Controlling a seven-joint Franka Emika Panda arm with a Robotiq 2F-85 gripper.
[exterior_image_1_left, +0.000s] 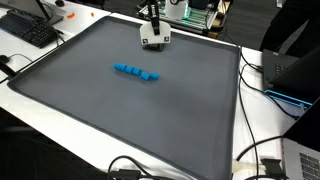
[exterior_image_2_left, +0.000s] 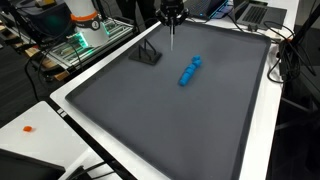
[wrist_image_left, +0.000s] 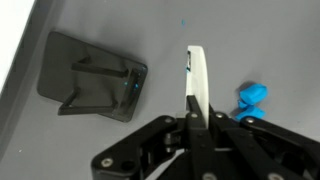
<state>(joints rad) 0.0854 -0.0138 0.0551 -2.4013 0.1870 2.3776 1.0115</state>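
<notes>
My gripper is shut on a flat white blade that points down at the grey mat. In both exterior views the gripper hangs over the far part of the mat, with the blade held above the surface. A dark angled stand sits on the mat just beside the blade's tip. A row of joined blue blocks lies further out on the mat. One end of the blocks shows in the wrist view.
The mat has a raised dark rim on a white table. A keyboard lies off one corner. Cables and a laptop lie along one side. An electronics rack stands past the far edge.
</notes>
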